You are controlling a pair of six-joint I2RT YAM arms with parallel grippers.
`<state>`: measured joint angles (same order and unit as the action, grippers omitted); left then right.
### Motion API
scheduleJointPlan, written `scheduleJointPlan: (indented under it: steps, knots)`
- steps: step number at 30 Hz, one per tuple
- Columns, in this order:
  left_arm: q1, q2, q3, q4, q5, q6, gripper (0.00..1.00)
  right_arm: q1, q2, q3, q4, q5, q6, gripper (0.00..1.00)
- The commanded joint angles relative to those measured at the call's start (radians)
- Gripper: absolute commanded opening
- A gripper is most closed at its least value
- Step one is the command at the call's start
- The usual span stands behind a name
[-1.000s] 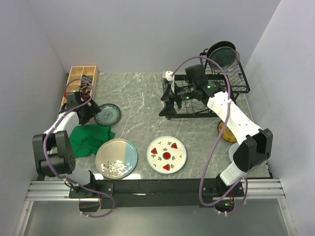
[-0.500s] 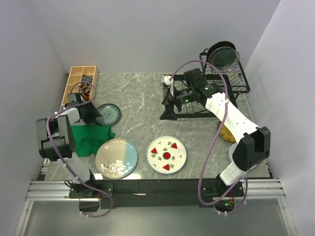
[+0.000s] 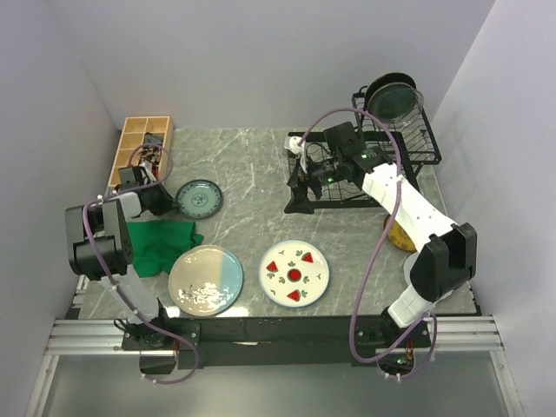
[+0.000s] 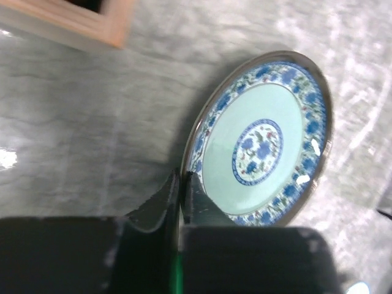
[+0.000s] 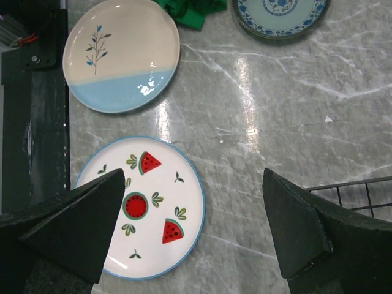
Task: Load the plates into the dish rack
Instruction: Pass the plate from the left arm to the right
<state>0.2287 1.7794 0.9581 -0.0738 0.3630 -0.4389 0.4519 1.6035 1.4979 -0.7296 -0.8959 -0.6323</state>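
1. At the left edge of the worktop (image 3: 252,182), we find the left hand (image 4: 182,180) with its fingers pressed almost together on the near rim of the small blue-patterned plate (image 4: 263,144). We read this as a pinch on that rim.
2. This plate lies just beside the green cloth (image 3: 161,243) and near the wooden box (image 3: 143,139), well apart from the dish rack (image 3: 417,139) at the far right. A shadow under its gripped side suggests a slight tilt off the marble, though we cannot confirm it.
3. We see the right hand (image 5: 193,174) spread wide, pinching nothing, above the worktop at the rack's near left corner.
4. We judge the step in hand to be securing and raising the plate. We raise the gripped edge slowly, because the glazed rim is smooth and the fingers cover little of it.
5. We check that the rim sits deep between the fingers before the far edge leaves the worktop. If it sits shallow, we release and grip again.
6. We carry the plate high enough to pass over the cream-and-blue plate (image 3: 206,280) and the watermelon plate (image 3: 295,274).
7. We turn the plate upright before the rack and line its edge up with a free slot.
8. The dark plates (image 3: 391,95) stand in the upper basket. The yellow plate (image 3: 393,236) waits, partly hidden by the right arm.
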Motion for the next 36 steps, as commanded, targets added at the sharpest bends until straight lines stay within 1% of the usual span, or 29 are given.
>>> scheduleJointPlan:
  steps: [1,2,3,5,7,8,9,11,12,14,15,17,18,19,20,21,23,24,26,29,30,32,33,35,36]
  knots:
    - [-0.002,-0.081,-0.036,0.116,0.109,-0.004,0.01,0.004,0.012,0.045,-0.036,0.012,-0.033,0.99]
    - [-0.002,-0.092,-0.042,0.138,0.131,-0.017,0.01,0.004,0.019,0.053,-0.043,0.014,-0.033,0.99]
    - [-0.002,-0.104,-0.054,0.164,0.183,-0.032,0.01,0.002,0.022,0.064,-0.05,0.015,-0.029,0.99]
    - [-0.002,-0.139,-0.067,0.239,0.233,-0.093,0.01,0.002,0.039,0.081,-0.054,0.017,-0.017,0.99]
    - [-0.005,-0.172,-0.087,0.285,0.29,-0.167,0.01,0.002,0.062,0.125,-0.065,0.018,0.032,0.99]
    - [-0.009,-0.184,-0.097,0.343,0.307,-0.191,0.01,0.001,0.091,0.145,-0.07,0.023,0.055,0.99]
    - [-0.012,-0.193,-0.111,0.364,0.318,-0.213,0.01,0.001,0.108,0.186,-0.076,0.025,0.107,0.99]
    - [-0.037,-0.222,-0.124,0.425,0.346,-0.273,0.01,0.002,0.159,0.234,-0.079,0.034,0.161,0.98]
    - [-0.046,-0.23,-0.136,0.448,0.35,-0.294,0.01,0.001,0.174,0.269,-0.059,0.04,0.234,0.98]
    - [-0.08,-0.255,-0.14,0.468,0.344,-0.343,0.01,-0.001,0.199,0.283,0.004,0.063,0.348,0.98]
    - [-0.106,-0.265,-0.145,0.489,0.337,-0.362,0.01,0.001,0.203,0.283,0.095,0.099,0.487,0.98]
    - [-0.132,-0.294,-0.148,0.515,0.314,-0.415,0.01,0.001,0.214,0.282,0.191,0.178,0.639,0.98]
    - [-0.159,-0.304,-0.151,0.538,0.303,-0.431,0.01,0.001,0.219,0.288,0.259,0.211,0.781,0.99]
    - [-0.173,-0.323,-0.15,0.545,0.291,-0.458,0.01,0.001,0.231,0.298,0.278,0.262,0.824,0.99]
    - [-0.186,-0.331,-0.147,0.552,0.269,-0.469,0.01,0.001,0.237,0.311,0.303,0.278,0.88,1.0]
    - [-0.21,-0.339,-0.142,0.563,0.258,-0.48,0.01,0.002,0.245,0.332,0.312,0.302,0.911,1.0]
    - [-0.221,-0.353,-0.133,0.572,0.24,-0.507,0.01,0.002,0.266,0.358,0.32,0.342,0.956,1.0]
    - [-0.256,-0.354,-0.124,0.575,0.232,-0.515,0.01,0.002,0.276,0.38,0.32,0.348,0.968,1.0]
    - [-0.273,-0.359,-0.107,0.575,0.22,-0.526,0.01,0.004,0.295,0.395,0.317,0.339,0.997,0.98]
    - [-0.298,-0.356,-0.088,0.577,0.211,-0.537,0.01,0.002,0.3,0.372,0.337,0.312,1.039,0.91]
    - [-0.307,-0.354,-0.085,0.577,0.209,-0.543,0.01,0.005,0.299,0.368,0.344,0.304,1.046,0.86]
    - [-0.315,-0.351,-0.078,0.588,0.205,-0.549,0.01,0.016,0.3,0.352,0.348,0.299,1.065,0.82]
    - [-0.322,-0.35,-0.078,0.592,0.203,-0.557,0.01,0.022,0.303,0.348,0.349,0.296,1.066,0.77]
    - [-0.327,-0.347,-0.068,0.6,0.205,-0.563,0.01,0.033,0.305,0.338,0.351,0.299,1.069,0.73]
    - [-0.333,-0.345,-0.067,0.598,0.202,-0.561,0.01,0.036,0.305,0.338,0.357,0.301,1.069,0.69]
